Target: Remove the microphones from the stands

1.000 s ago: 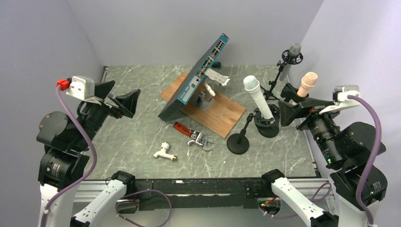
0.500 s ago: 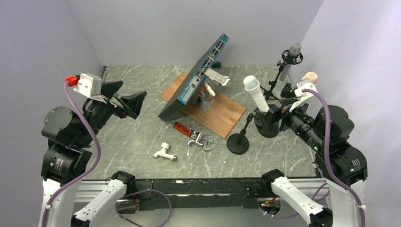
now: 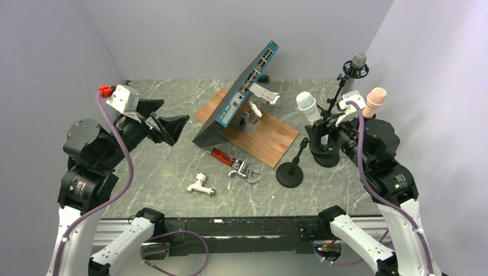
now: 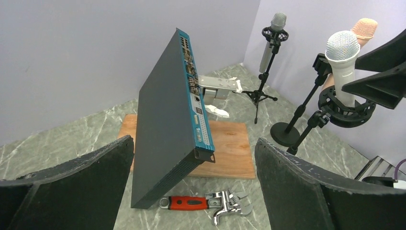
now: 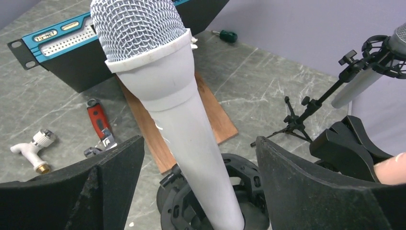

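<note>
The right gripper (image 5: 200, 143) stands apart, straddling the white microphone (image 5: 167, 81) with gaps either side, clear only in its wrist view; overhead the right arm (image 3: 374, 144) hides them. The microphone sits in the stand's ring (image 5: 242, 191). The left gripper (image 4: 194, 141) gapes, holding nothing.

Your white handheld microphone (image 5: 177, 110), silver mesh head uppermost, stands nearly upright and leaning slightly, between the spread fingers of the right gripper (image 5: 201, 158). A gap shows on either side of its barrel. Its lower end sits in the black ring-shaped shock mount (image 5: 242, 191) just below those fingers. The mount tops a black angled microphone stand (image 3: 289, 174), whose round base lies lower, to the gripper's left.
</note>
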You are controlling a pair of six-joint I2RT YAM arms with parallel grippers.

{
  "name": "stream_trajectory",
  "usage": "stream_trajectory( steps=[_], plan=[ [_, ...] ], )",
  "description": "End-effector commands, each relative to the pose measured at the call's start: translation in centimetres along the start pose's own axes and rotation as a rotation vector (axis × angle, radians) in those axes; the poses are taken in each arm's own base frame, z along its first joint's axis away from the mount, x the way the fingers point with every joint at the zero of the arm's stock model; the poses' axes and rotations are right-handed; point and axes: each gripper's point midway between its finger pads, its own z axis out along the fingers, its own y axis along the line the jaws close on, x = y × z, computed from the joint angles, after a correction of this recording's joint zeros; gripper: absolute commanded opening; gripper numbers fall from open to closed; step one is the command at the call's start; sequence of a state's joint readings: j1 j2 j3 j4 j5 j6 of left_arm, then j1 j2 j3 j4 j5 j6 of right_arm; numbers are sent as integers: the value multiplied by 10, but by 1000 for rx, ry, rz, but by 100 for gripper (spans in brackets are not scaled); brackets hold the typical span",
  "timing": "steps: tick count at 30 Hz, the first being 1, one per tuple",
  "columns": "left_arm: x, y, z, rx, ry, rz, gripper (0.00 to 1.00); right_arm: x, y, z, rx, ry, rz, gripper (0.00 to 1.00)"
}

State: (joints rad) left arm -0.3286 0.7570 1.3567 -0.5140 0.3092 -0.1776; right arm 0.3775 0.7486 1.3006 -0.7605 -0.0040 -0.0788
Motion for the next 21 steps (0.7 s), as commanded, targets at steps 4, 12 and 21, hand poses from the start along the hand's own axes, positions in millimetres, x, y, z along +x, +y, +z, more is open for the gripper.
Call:
stream_trajectory(
  steps=[4,12,21],
  plan=[
    [-10,-4,-11,13,-45,60,99,-24,-2,15,2,-149,-41,82],
    [-8,0,-14,-12,-54,64,99,-18,13,20,-75,-161,-48,66],
    [-8,-2,-16,-8,-61,63,99,-14,17,26,-102,-155,-54,52]
  ],
)
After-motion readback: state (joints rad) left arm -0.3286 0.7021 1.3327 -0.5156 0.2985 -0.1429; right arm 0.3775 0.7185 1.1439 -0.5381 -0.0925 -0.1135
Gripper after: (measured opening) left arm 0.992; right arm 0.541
